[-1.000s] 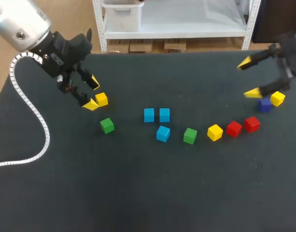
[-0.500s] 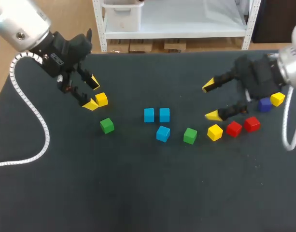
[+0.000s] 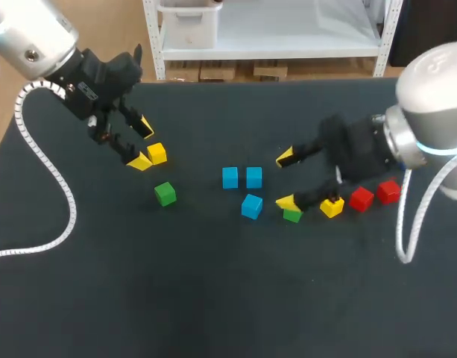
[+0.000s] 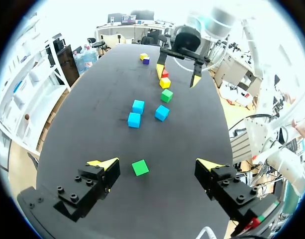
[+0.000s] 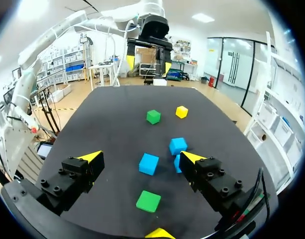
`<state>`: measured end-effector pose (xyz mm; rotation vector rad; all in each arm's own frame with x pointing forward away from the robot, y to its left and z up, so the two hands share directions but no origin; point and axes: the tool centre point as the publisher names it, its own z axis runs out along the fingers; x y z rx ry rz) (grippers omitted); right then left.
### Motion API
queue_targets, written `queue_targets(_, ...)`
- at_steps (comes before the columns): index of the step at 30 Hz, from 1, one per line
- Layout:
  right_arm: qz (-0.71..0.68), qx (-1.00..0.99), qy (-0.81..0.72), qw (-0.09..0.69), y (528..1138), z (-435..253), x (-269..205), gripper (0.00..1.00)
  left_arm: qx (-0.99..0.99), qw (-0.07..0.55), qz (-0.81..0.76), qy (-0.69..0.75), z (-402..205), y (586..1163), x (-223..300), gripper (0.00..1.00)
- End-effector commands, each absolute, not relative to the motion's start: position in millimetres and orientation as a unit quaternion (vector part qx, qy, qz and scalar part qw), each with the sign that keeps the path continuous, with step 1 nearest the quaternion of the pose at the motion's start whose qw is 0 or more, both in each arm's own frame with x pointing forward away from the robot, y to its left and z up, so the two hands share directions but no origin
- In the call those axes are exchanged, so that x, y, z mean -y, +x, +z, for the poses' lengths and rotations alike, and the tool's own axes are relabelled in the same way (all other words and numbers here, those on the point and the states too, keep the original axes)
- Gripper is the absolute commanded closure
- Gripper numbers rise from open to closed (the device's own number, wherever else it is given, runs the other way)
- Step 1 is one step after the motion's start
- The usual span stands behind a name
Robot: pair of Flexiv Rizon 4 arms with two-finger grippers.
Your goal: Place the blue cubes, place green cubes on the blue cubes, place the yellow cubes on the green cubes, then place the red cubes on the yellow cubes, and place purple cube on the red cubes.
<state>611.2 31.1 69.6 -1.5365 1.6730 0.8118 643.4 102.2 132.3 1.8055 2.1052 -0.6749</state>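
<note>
The right gripper (image 3: pixel 285 180), fingers spread wide and empty, hangs right of centre over a green cube (image 3: pixel 292 215). The left gripper (image 3: pixel 143 143), also apart and empty, sits at upper left, just beside a yellow cube (image 3: pixel 156 154). Nothing is stacked: three blue cubes (image 3: pixel 229 177) lie loose at centre and the red cubes (image 3: pixel 361 198) at right, so I judge every layer is left to do. The left wrist view shows the purple cube (image 4: pixel 146 60) beyond the right gripper, just beside another yellow one (image 4: pixel 143 57). In the head view the right arm (image 3: pixel 429 112) hides both.

Right fingers (image 3: pixel 286 202) stand spread, one tip over a green cube (image 3: pixel 292 216) beside three blue cubes (image 3: pixel 251 206).
</note>
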Motion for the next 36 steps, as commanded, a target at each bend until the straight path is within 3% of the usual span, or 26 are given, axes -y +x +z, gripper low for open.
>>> queue_targets(1,0.305,-0.655,-0.591,0.359,606.3,59.0,-43.9,0.00,-0.730,0.143,-0.234,0.626,132.2,643.9,-102.5,0.00)
queue_targets(15,0.260,-0.697,-0.578,0.336,595.0,46.3,-66.6,0.00,-0.730,0.143,-0.234,0.626,132.2,643.9,-102.5,0.00)
queue_targets(36,0.264,-0.717,-0.556,0.327,616.9,11.7,-62.1,0.00,-0.730,0.143,-0.234,0.626,132.2,643.9,-102.5,0.00)
